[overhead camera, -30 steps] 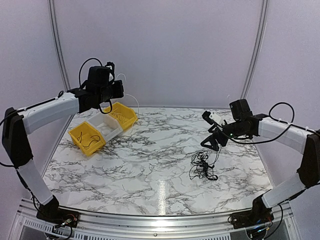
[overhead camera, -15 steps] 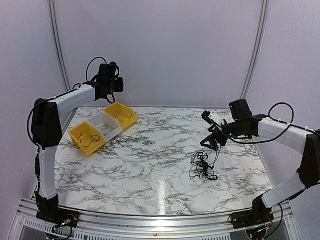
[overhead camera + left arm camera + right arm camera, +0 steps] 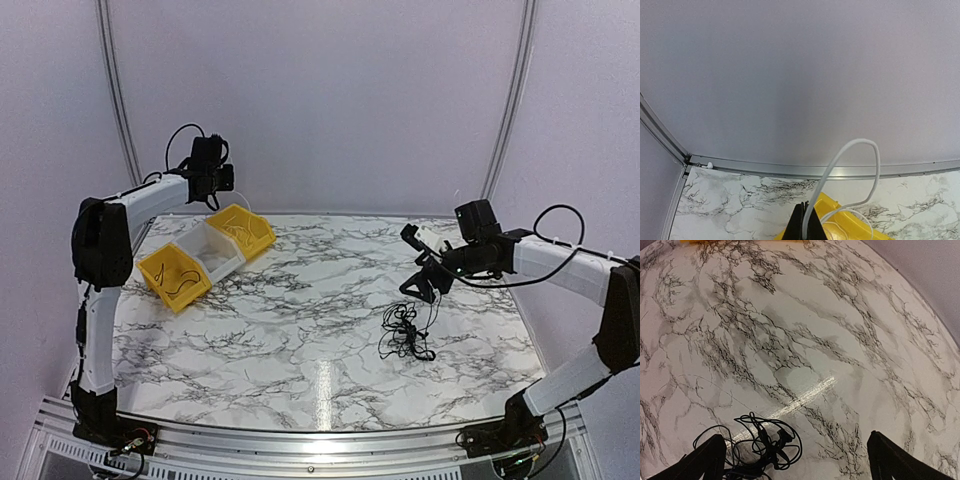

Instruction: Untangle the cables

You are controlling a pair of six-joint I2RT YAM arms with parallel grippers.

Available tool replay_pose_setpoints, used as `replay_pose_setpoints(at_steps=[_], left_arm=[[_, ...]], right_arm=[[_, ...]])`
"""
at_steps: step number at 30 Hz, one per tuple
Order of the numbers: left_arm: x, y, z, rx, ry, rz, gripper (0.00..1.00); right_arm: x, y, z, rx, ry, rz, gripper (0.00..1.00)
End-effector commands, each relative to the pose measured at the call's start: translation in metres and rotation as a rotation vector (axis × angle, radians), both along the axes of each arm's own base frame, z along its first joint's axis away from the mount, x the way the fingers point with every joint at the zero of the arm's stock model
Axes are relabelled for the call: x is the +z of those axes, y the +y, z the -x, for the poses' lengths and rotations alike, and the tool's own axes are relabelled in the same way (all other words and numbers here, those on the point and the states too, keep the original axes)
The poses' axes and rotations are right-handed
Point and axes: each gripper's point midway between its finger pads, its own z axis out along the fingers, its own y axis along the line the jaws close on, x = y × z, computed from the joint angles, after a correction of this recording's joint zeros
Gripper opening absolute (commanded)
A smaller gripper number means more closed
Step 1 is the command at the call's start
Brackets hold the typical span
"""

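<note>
The cables (image 3: 405, 330) are a clump of thin black wires with curly loops on the marble table, right of centre; they also show in the right wrist view (image 3: 757, 445). My right gripper (image 3: 418, 285) hangs just above and behind the clump, jaws wide open and empty, the clump near its left finger (image 3: 695, 465). My left gripper (image 3: 218, 182) is raised at the back left above the bins, shut on a white cable (image 3: 840, 160) that loops up and trails down into the far yellow bin (image 3: 849, 219).
Three small bins stand in a row at the back left: a yellow bin (image 3: 175, 275) with a dark cable in it, a white bin (image 3: 213, 250) and the far yellow bin (image 3: 243, 230). The back wall and its metal rail (image 3: 790, 169) are close behind my left gripper.
My left arm has swung back and to the left, away from the camera, carrying the white cable above the bins. My right gripper and the black clump have barely moved.
</note>
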Motion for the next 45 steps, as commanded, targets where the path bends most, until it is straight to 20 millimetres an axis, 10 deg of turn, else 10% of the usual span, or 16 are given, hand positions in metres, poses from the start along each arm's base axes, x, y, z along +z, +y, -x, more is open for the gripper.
replay_pose_setpoints(at_steps=[1,22,45], left_arm=[[-0.025,0.002,0.006,-0.015,0.061,-0.033,0.00],[-0.121,-0.056,0.018,-0.155,0.238,0.101,0.00],[-0.114,-0.018,0.031,-0.061,0.285,0.002,0.00]], right_arm=[[-0.001,0.006,-0.003,0.019,-0.016,0.015,0.98],[-0.011,0.012,0.001,0.041,-0.003,0.047,0.98],[-0.016,0.016,0.004,0.058,0.005,0.070,0.99]])
